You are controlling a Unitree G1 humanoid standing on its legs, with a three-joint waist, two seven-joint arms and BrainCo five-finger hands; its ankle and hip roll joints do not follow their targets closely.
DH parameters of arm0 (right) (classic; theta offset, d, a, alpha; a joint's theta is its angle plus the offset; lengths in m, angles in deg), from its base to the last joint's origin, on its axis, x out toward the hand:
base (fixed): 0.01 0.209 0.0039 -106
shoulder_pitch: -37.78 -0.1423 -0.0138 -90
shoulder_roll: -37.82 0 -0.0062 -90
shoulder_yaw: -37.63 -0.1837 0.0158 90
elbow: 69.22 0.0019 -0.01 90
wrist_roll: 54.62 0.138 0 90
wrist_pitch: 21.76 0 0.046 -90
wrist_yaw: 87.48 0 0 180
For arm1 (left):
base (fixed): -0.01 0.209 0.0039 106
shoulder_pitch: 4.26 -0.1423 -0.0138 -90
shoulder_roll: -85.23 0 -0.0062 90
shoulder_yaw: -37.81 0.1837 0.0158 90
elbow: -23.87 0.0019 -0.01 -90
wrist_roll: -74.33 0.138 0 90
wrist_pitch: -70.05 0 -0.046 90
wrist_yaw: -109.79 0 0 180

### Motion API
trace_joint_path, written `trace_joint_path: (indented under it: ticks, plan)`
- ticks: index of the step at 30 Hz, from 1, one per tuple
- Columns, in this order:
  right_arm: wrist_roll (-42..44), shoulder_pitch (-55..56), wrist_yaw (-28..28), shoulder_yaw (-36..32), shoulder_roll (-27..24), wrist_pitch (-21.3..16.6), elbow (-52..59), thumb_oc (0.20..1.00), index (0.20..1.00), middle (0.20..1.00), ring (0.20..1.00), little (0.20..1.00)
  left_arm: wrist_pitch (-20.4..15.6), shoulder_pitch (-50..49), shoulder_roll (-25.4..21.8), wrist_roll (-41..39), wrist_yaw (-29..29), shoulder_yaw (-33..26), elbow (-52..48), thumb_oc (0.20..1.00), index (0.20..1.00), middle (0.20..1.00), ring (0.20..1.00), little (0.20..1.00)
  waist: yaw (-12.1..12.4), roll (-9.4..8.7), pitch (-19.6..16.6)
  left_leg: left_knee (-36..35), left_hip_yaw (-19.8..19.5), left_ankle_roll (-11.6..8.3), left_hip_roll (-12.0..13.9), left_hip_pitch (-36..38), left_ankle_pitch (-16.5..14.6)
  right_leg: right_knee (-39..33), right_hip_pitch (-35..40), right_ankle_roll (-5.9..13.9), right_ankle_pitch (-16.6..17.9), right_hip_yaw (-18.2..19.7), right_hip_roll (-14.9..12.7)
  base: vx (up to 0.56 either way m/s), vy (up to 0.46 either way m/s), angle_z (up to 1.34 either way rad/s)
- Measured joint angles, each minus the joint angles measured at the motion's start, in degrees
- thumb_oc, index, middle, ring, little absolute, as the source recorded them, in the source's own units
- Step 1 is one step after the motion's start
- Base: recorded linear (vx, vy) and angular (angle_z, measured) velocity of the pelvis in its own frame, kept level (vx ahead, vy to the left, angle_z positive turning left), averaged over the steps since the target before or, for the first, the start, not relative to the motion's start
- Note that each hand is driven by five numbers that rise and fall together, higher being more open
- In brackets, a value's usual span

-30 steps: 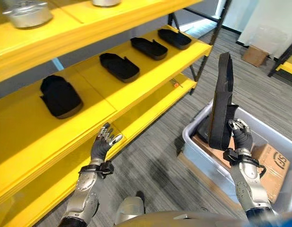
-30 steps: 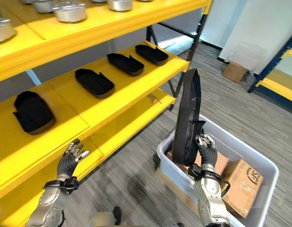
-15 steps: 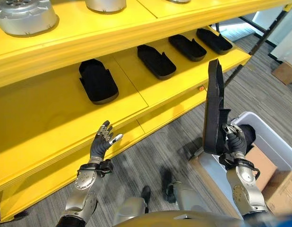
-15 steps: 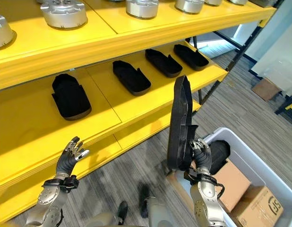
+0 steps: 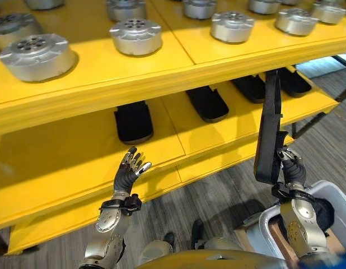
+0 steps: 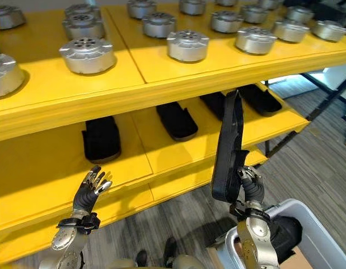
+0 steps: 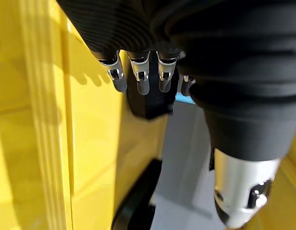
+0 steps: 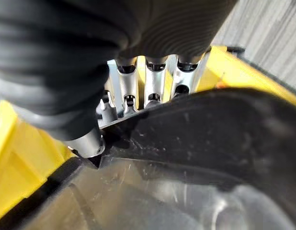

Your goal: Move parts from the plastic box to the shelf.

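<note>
Gripping black part (image 5: 269, 134) upright, right robot hand (image 5: 290, 168), near shelf (image 5: 162, 67) edge

Grey striped carpet (image 6: 324, 151) is stretching away beneath everything, catching daylight off to the right. Dark metal uprights and braces (image 6: 316, 115) are standing at the rack's right end, crossing over the floor, and a bright patch is glowing behind them, far right.
</note>
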Motion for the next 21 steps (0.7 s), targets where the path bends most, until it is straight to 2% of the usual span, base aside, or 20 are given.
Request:
trace_joint_path:
  ticks: [2, 3, 4, 5, 6, 7, 9, 10, 11, 12, 13, 14, 15, 16, 17, 18, 19, 21]
  plan:
    - [0.0, 0.5, 0.05, -0.93, -0.05, -0.02, -0.09, 0.2, 0.2, 0.2, 0.2, 0.2, -0.02, 1.6, 0.07, -0.49, 0.01, 0.06, 0.05, 1.0, 1.0, 1.0, 1.0, 1.0, 0.33, 0.28, 0.1, 2.02, -2.71, -0.94, -0.9, -2.0, 0.43, -0.14, 0.15, -0.01, -0.32, -3.33, -0.96, -0.14, 0.045, 0.73]
    - [0.0, -0.23, 0.18, -1.24, -0.22, -0.08, -0.2, 0.2, 0.2, 0.2, 0.2, 0.2, -0.07, 2.74, -0.06, -0.52, 0.03, 0.19, 0.53, 1.0, 1.0, 1.0, 1.0, 1.0, 0.73, 0.07, 0.8, 2.28, -2.42, -3.35, -1.51, -2.93, 2.0, -0.02, 0.04, -0.65, 0.21, -4.8, -2.08, -0.12, 0.101, 1.11]
    - [0.01, -0.22, 0.53, -1.52, -0.55, -0.12, 0.18, 0.2, 0.2, 0.2, 0.2, 0.2, 0.13, 4.68, -0.55, -0.59, 0.05, 1.09, 1.31, 1.0, 1.0, 1.0, 1.0, 1.0, -1.48, -1.63, 2.17, 3.54, 4.26, -7.87, -1.53, -4.93, 0.35, -1.17, 0.5, -1.94, 0.86, -6.99, -5.03, -0.05, 0.119, 1.15]
    - [0.01, -0.5, 0.69, -1.85, -0.27, -0.08, 0.25, 0.2, 0.2, 0.2, 0.2, 0.2, 0.13, 5.3, -0.74, -0.67, 0.12, 1.0, 1.21, 1.0, 1.0, 1.0, 1.0, 1.0, -2.02, -2.35, 2.85, 6.38, 11.03, -6.11, 2.38, -6.33, -0.87, -1.1, 0.24, -2.21, 0.87, -8.13, -6.11, -0.01, 0.164, 0.88]
    - [-0.02, -0.67, 0.76, -1.79, 0.02, -0.06, 0.27, 0.2, 0.2, 0.2, 0.2, 0.2, 0.1, 4.95, -0.73, -0.97, -0.01, 0.78, 1.17, 1.0, 1.0, 1.0, 1.0, 1.0, -1.23, -2.46, 2.87, 7.66, 14.25, -6.26, 8.87, -5.59, -1.1, -0.66, 0.01, -2.59, 0.08, -7.91, -5.91, 0.01, 0.173, 0.29]
    - [-0.02, -0.9, 0.76, -1.82, 0.07, -0.06, 0.28, 0.2, 0.2, 0.2, 0.2, 0.2, 0.15, 4.99, -0.67, -0.97, 0.01, 0.82, 1.19, 1.0, 1.0, 1.0, 1.0, 1.0, -1.49, -2.3, 3.01, 8.33, 16.03, -6.5, 14.41, -5.4, -1.03, -0.06, -0.15, -2.37, -0.33, -8.03, -5.87, 0.02, 0.235, 0.04]
    - [-0.02, -0.81, 0.97, -2.94, 0.09, -0.09, 0.29, 0.2, 0.2, 0.2, 0.2, 0.2, 0.38, 5.95, -0.19, -0.97, 0.04, 0.9, 1.26, 1.0, 1.0, 1.0, 1.0, 1.0, -2.98, -1.64, 3.59, 7.7, 17.16, -8.92, 22.71, -4.7, 0.55, 1.27, -0.23, -0.84, -1.24, -9.76, -6.91, 0.02, 0.268, 0.47]
    - [-0.01, -0.48, 1.25, -4.37, 0.14, -0.2, 0.28, 0.2, 0.2, 0.2, 0.2, 0.2, 0.46, 6.97, -0.02, -0.97, 0.04, 1.35, 1.56, 1.0, 1.0, 1.0, 1.0, 1.0, -3.99, -0.57, 4.07, 6.68, 19.33, -9.8, 26.59, -4.89, 1.67, 2.66, -0.34, 0.17, -1.84, -11.17, -7.84, 0.04, 0.255, 0.96]
    - [0.06, 0.49, 2.76, -6.98, -0.28, -0.28, 0.17, 0.2, 0.2, 0.2, 0.2, 0.2, 0.7, 8.18, 0.13, -0.96, 0.02, 2.45, 1.68, 1.0, 1.0, 1.0, 1.0, 1.0, -6.3, 2.56, 3.33, 2.71, 22.84, -10.36, 31.78, -5.2, 4.88, 7.3, -2.85, 3.56, -3.11, -12.97, -11.27, 0.08, 0.357, 0.81]
    - [0.06, 2.7, 3.28, -7.05, -2.87, -0.31, 0.18, 0.2, 0.2, 0.2, 0.2, 0.2, 0.78, 7.6, 0.85, -0.96, 0.02, 3.64, 1.52, 1.0, 1.0, 1.0, 1.0, 1.0, -6.22, 7.44, 1.66, -0.34, 22.39, -7.16, 30.21, -2.16, 8.55, 8.04, -3.35, 8.3, -1.54, -12.2, -13.32, 0.18, 0.494, 0.58]
    - [0.03, 3.26, 3.21, -6.99, -3.98, -0.35, -0.2, 0.2, 0.2, 0.2, 0.2, 0.2, 0.8, 7.39, 1.54, -0.97, -0.01, 3.7, 1.6, 1.0, 1.0, 1.0, 1.0, 1.0, -6.53, 9.01, 1.12, -1.13, 23.81, -9.31, 29.88, -1.53, 4.66, 8.2, -3.45, 10.16, -0.9, -12.07, -13.77, 0.18, 0.486, 0.22]
    - [0.07, 3.78, 3.28, -6.1, -1.75, -0.25, -0.87, 0.2, 0.2, 0.2, 0.2, 0.2, 0.84, 8.35, 0.5, -0.98, -0.06, 3.12, 1.89, 1.0, 1.0, 1.0, 1.0, 1.0, -6.13, 5.98, 1.02, -0.5, 22.08, -14.32, 25.33, -1.08, 4.26, 8.56, -3.69, 10.88, -0.03, -10.23, -17.46, 0.16, 0.367, 0.06]
    - [0.06, 4.2, 2.92, -4.17, 0.05, -0.05, -0.86, 0.2, 0.2, 0.2, 0.2, 0.2, 0.78, 8.61, -0.75, -0.98, -0.04, 2.68, 1.88, 1.0, 1.0, 1.0, 1.0, 1.0, -5.05, 2.33, 1.29, 1.52, 22.3, -12.58, 20.82, -1.18, 1.96, 8.09, -4.08, 10.69, 1.61, -8.02, -21.2, 0.08, 0.226, -0.05]
    - [-0.02, 4.43, 1.02, -1.5, 2.95, 0.45, -0.86, 0.2, 0.2, 0.2, 0.2, 0.2, 0.91, 7.42, -4.4, -1.0, 0.06, 2.73, 2.3, 1.0, 1.0, 1.0, 1.0, 1.0, -4.54, 0.28, 0.8, 4.62, 23.39, -12.32, 17.08, -1.13, -0.34, 6.76, -2.57, 8.66, 5.45, -5.82, -23.15, 0.09, 0.285, -0.16]
    - [-0.04, 4.4, 0.72, -0.62, 2.92, 0.62, -0.85, 0.2, 0.2, 0.2, 0.2, 0.2, 0.88, 7.34, -5.13, -0.99, 0.06, 2.6, 2.3, 1.0, 1.0, 1.0, 1.0, 1.0, -4.28, 0.03, 0.62, 4.82, 23.43, -11.59, 16.54, -0.82, -0.75, 7.05, -2.01, 8.66, 5.45, -5.97, -22.74, 0.1, 0.391, -0.02]
    - [-0.14, 4.41, 0.08, -0.5, 3.66, 0.75, -0.81, 0.2, 0.2, 0.2, 0.2, 0.2, 0.77, 7.47, -8.25, -0.99, 0.15, 1.97, 2.07, 1.0, 1.0, 1.0, 1.0, 1.0, -2.75, -1.52, -0.33, 5.93, 23.97, -10.24, 14.61, -1.1, -2.17, 6.56, -1.61, 8.73, 5.82, -6.16, -23.88, 0.08, 0.319, 0.08]
    - [-0.13, 4.04, 0.08, -0.7, 4.17, 0.8, -0.81, 0.2, 0.2, 0.2, 0.2, 0.2, 0.78, 7.27, -9.11, -0.98, 0.15, 1.35, 2.11, 1.0, 1.0, 1.0, 1.0, 1.0, -2.39, -2.79, -0.79, 6.36, 23.65, -10.08, 13.94, -1.03, -2.55, 6.24, -0.85, 9.23, 6.17, -6.21, -24.57, 0.05, 0.226, 0.17]
    - [-0.1, 3.94, 0.05, -0.99, 4.37, 0.79, -0.8, 0.2, 0.2, 0.2, 0.2, 0.2, 0.73, 6.77, -9.28, -0.98, 0.13, 0.75, 2.1, 1.0, 1.0, 1.0, 1.0, 1.0, -2.26, -3.2, -0.77, 6.63, 22.49, -10.05, 13.48, -1.04, -2.9, 5.57, 0.54, 10.84, 7.16, -6.41, -25.14, 0.03, 0.124, 0.28]
